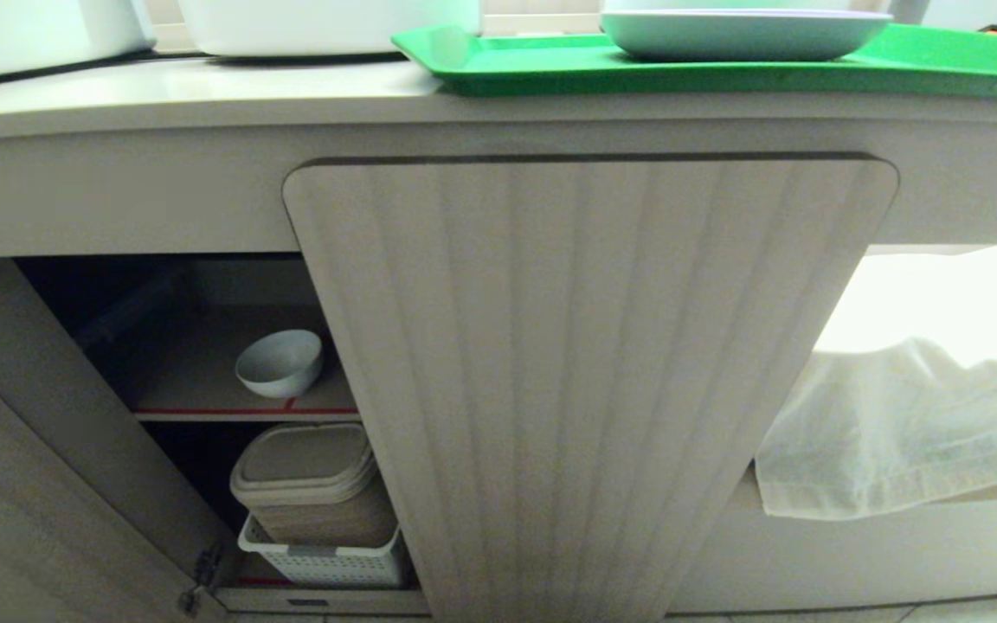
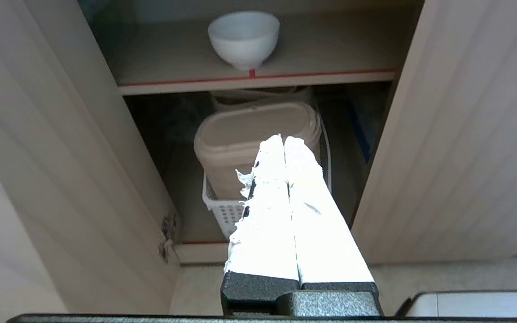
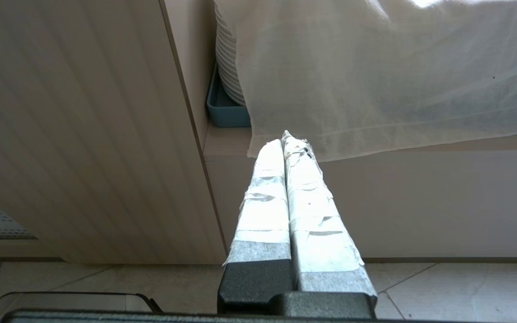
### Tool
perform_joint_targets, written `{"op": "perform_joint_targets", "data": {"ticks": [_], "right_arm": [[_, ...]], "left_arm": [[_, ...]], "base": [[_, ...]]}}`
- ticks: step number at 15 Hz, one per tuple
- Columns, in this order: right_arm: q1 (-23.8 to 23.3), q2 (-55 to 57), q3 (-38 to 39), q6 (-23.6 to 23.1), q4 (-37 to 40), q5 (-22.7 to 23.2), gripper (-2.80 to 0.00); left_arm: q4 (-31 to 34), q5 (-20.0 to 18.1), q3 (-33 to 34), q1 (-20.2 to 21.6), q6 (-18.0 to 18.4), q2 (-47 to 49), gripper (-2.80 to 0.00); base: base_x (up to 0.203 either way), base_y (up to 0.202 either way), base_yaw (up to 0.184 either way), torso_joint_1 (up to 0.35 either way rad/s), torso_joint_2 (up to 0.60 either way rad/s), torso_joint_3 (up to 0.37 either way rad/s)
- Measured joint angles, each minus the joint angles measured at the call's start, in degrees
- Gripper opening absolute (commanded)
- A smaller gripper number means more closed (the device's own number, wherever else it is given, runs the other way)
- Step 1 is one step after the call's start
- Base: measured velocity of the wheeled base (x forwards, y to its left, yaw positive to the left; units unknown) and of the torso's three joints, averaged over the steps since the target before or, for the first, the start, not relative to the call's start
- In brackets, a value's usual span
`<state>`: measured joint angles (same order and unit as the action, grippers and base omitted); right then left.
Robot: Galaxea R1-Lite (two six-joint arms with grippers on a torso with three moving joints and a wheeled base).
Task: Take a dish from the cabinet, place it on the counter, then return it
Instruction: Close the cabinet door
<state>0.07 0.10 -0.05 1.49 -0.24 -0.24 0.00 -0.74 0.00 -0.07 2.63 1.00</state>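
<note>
Beige fluted doors front the cabinet (image 1: 589, 389); its left door stands open and hides the left part of the inside, while the shut middle door covers only the middle section. On the inner shelf (image 1: 204, 372), just behind the red tape edge, sits the bowl (image 1: 280, 363), upright and untouched. Below it a lidded tub (image 1: 308, 484) stands in a white basket (image 1: 325, 562), both partly cut off by the door. Above, the counter (image 1: 161, 95) carries a green tray (image 1: 637, 69) with a plate (image 1: 741, 35), cropped at the top. A cloth (image 1: 905, 433) veils stacked dishes at right. Neither arm shows in the head view. The left gripper (image 2: 284, 139) hangs outside the opening, fingers pressed together, empty. The right gripper (image 3: 283, 139), fingers together too, points at the cloth.
</note>
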Motion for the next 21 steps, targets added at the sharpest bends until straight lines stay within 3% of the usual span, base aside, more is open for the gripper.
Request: {"op": "perform_joint_targets", "data": {"ticks": [14,21], "right_arm": [[0.0,0.0,0.0,0.0,0.0,-0.02,-2.8],[0.0,0.0,0.0,0.0,0.02,-0.02,-2.8]], "left_arm": [[0.02,-0.11,0.0,-0.02,-0.1,-0.98,-2.8],[0.0,-0.3,0.0,-0.02,-0.27,-0.98,-2.8]], "base": [[0.0,0.0,0.0,0.0,0.0,0.0],[-0.187,0.0,-0.001,0.003,0.0,0.001]]}}
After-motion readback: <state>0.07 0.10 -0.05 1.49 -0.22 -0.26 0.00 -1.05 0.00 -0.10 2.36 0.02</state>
